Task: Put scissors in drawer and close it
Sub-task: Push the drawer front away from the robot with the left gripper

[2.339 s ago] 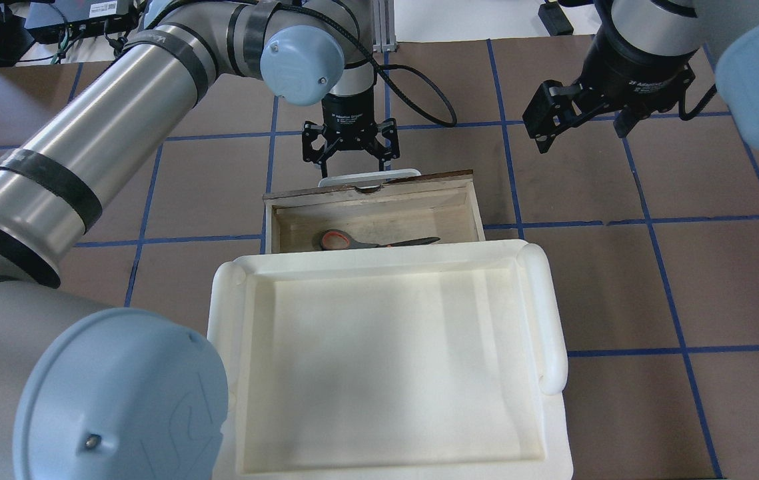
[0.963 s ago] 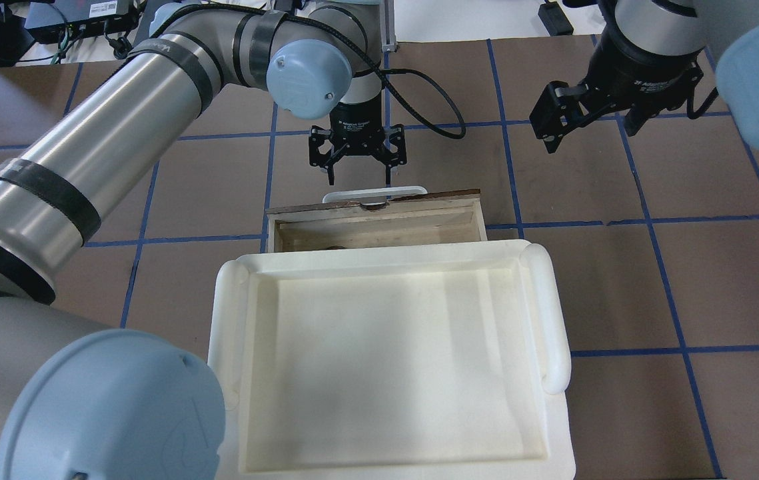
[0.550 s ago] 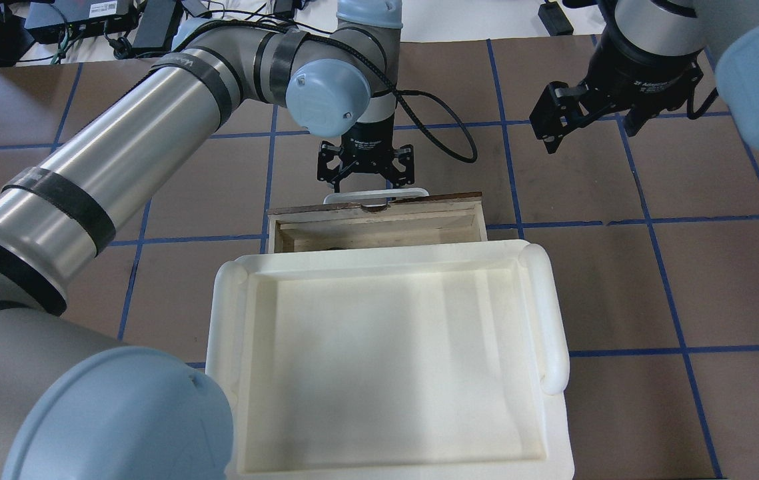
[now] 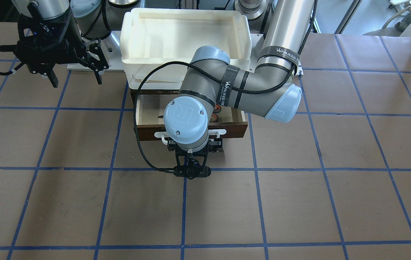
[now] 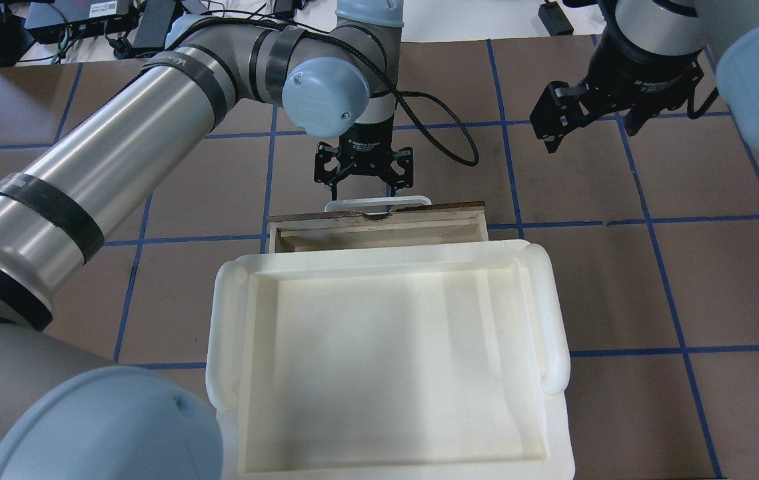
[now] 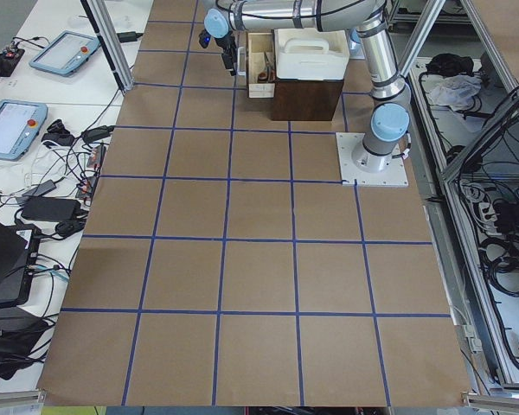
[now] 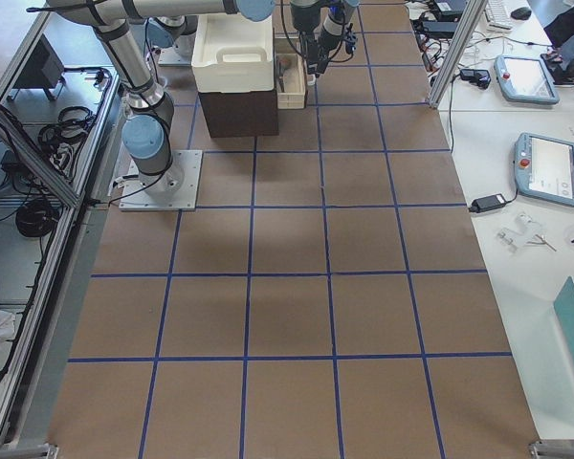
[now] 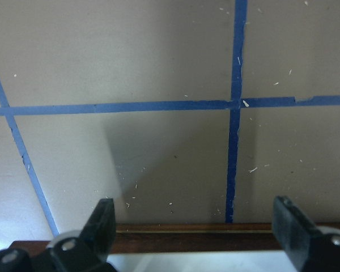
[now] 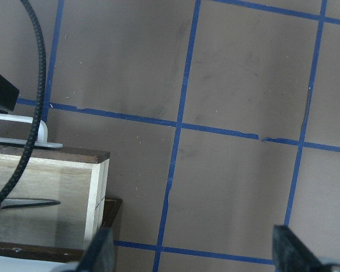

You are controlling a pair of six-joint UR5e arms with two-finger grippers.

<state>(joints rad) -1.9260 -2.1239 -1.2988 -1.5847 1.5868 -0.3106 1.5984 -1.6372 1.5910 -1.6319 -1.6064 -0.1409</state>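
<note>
Beyond the white plastic tray [image 5: 552, 320], the left arm bends steeply down; its left gripper [image 5: 362, 189] is spread wide at the smooth white bar handle [image 5: 379, 200]; the right gripper [image 4: 76, 77] hangs well apart, fingers parted; the pale plywood drawer [image 5: 379, 230] sits further in than before, a narrow strip exposed; the scissors [image 9: 34, 202] lie inside.

table: brown top [image 5: 619, 287] crossed by a blue tape grid
standing on it: dark brown cabinet [image 6: 307, 102], its drawer [image 5: 419, 230] partly out
beside the cabinet: white base plate [image 6: 348, 173] under an arm
</note>
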